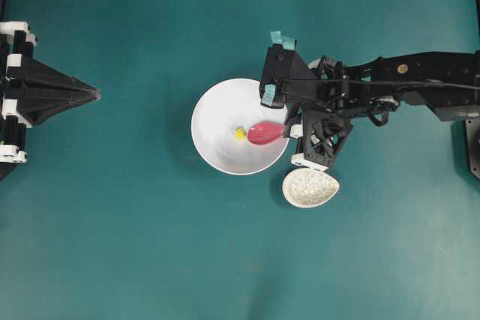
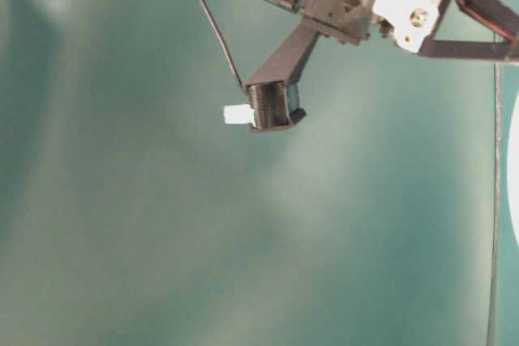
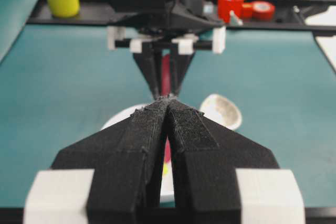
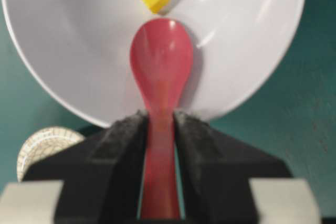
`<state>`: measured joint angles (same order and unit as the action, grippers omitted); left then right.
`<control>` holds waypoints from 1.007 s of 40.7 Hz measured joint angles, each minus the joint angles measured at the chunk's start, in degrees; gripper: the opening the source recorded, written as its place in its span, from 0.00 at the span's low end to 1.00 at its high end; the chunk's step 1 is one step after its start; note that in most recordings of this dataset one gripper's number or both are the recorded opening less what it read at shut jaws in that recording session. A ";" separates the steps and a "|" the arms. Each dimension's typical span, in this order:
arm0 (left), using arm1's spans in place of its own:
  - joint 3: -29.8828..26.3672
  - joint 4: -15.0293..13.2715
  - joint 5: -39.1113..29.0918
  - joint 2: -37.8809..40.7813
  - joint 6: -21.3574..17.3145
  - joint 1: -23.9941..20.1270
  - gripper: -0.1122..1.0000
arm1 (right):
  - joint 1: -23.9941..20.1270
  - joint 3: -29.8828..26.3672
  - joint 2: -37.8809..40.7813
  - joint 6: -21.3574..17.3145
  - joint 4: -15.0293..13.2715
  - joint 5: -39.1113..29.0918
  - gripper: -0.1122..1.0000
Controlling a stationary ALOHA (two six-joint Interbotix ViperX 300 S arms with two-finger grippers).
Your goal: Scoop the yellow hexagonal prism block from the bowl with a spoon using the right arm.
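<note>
From overhead, the spoon (image 1: pixel 264 133) is seen clamped in the right hand (image 1: pixel 289 131) inside the bowl (image 1: pixel 217 99), its scoop just beside the yellow hexagonal prism block (image 1: pixel 240 133); at the left wrist, the left hand (image 3: pixel 167 109) is seen clenched and empty.

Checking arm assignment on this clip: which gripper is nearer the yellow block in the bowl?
Right. The right gripper holds the spoon at the bowl rim, its scoop just short of the yellow block. The left gripper sits shut, far across the table.

A teal table (image 1: pixel 112 222) carries the white bowl (image 1: pixel 214 151) and a speckled spoon rest (image 1: pixel 310 187) just beside it.
</note>
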<state>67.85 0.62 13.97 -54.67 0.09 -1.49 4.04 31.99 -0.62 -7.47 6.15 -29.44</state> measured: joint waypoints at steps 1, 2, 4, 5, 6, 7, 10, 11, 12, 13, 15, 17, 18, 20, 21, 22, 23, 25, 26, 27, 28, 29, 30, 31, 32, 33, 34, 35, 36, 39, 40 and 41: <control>0.00 0.00 0.00 0.09 0.00 0.00 0.09 | 0.00 -0.18 0.26 0.00 0.00 0.26 0.32; 0.00 0.00 0.00 0.09 0.00 0.09 0.09 | 0.00 -0.35 0.44 0.00 0.00 0.44 0.32; 0.00 0.00 0.00 0.09 0.00 0.00 0.09 | 0.00 -0.62 0.79 0.00 0.00 0.79 0.32; 0.00 0.00 0.00 0.09 0.00 0.00 0.09 | 0.09 -0.70 0.97 0.00 0.00 0.97 0.32; 0.00 0.00 0.00 0.00 0.00 0.09 0.09 | 0.00 -0.79 1.05 0.00 0.00 1.05 0.32; 0.09 0.00 0.00 0.00 0.00 0.00 0.09 | 0.09 -0.97 1.32 0.00 0.00 1.23 0.32; 0.00 0.00 -0.09 0.00 0.09 0.09 0.09 | 0.09 -1.41 1.85 0.18 0.00 1.76 0.32; 0.00 0.00 0.00 0.00 0.09 0.00 0.09 | 0.00 -1.58 2.02 0.18 0.00 1.93 0.32; 0.00 0.00 -0.09 -0.09 0.09 0.00 0.09 | 0.00 -1.67 2.20 0.18 0.00 2.20 0.32; 0.00 0.00 -0.09 -0.09 0.09 0.09 0.09 | 0.00 -1.85 2.46 0.26 0.00 2.46 0.32; 0.00 0.00 0.00 -0.09 0.09 0.00 0.09 | 0.00 -2.02 2.81 0.35 0.00 2.81 0.32; 0.00 0.00 0.00 -0.09 0.09 0.00 0.09 | 0.09 -2.29 3.25 0.53 0.00 3.16 0.32; 0.00 0.00 0.00 -0.09 0.18 0.00 0.09 | 0.00 -2.46 3.43 0.53 0.00 3.43 0.32; 0.00 0.00 0.00 -0.09 0.09 0.00 0.09 | 0.00 -2.64 3.78 0.62 0.00 3.78 0.32; 0.00 0.00 0.00 -0.09 0.18 0.09 0.09 | 0.00 -2.72 3.96 0.70 0.00 4.04 0.32; 0.09 0.00 0.00 -0.09 0.18 0.00 0.09 | 0.00 -2.90 4.13 0.70 0.00 4.13 0.32; 0.00 0.00 0.00 -0.09 0.18 0.00 0.09 | 0.00 -2.99 4.31 0.70 0.09 4.39 0.32; 0.00 0.00 0.00 -0.09 0.18 0.00 0.09 | 0.09 -3.25 4.57 0.79 0.00 4.83 0.32; 0.00 0.00 0.00 -0.09 0.18 0.09 0.09 | 0.09 -3.34 4.75 0.79 0.00 5.10 0.32; 0.00 0.00 -0.09 -0.09 0.09 0.09 0.09 | 0.00 -3.52 4.92 0.79 0.00 5.27 0.32; 0.00 0.00 0.00 -0.18 0.18 0.00 0.09 | 0.09 -3.52 5.01 0.88 0.00 5.54 0.32; 0.00 0.00 0.00 -0.18 0.18 0.09 0.09 | 0.09 -3.60 5.01 0.88 0.00 5.71 0.32; 0.00 0.00 0.00 -0.18 0.18 0.00 0.09 | 0.09 -3.69 5.01 0.88 0.00 5.98 0.32; 0.00 0.00 0.00 -0.18 0.18 0.09 0.09 | 0.09 -3.78 5.01 0.88 0.00 6.15 0.32; 0.00 0.00 -0.09 -0.18 0.18 0.00 0.09 | 0.00 -3.87 5.01 0.88 0.00 6.50 0.32; 0.00 0.00 0.00 -0.18 0.26 0.09 0.09 | 0.00 -3.78 5.10 0.88 -0.09 6.68 0.32; 0.00 0.00 0.00 -0.18 0.26 0.00 0.09 | 0.00 -3.87 5.10 0.79 0.00 7.03 0.32; 0.00 0.00 -0.09 -0.26 0.26 0.00 0.09 | 0.09 -3.87 5.01 0.88 -0.09 7.29 0.32; 0.00 0.00 0.00 -0.18 0.26 0.00 0.09 | 0.09 -3.87 5.01 0.88 -0.09 7.65 0.32; 0.09 0.00 0.00 -0.18 0.26 0.00 0.09 | 0.00 -3.87 5.10 0.88 0.00 8.35 0.32; 0.00 0.00 0.00 -0.18 0.18 0.00 0.09 | 0.00 -3.87 5.10 0.88 -0.09 8.70 0.32; 0.00 0.00 0.00 -0.26 0.26 0.09 0.09 | 0.09 -3.87 5.10 0.88 0.00 8.96 0.32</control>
<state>67.85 0.62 13.97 -54.93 0.35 -1.41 4.13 28.13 4.48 -6.59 6.15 -20.48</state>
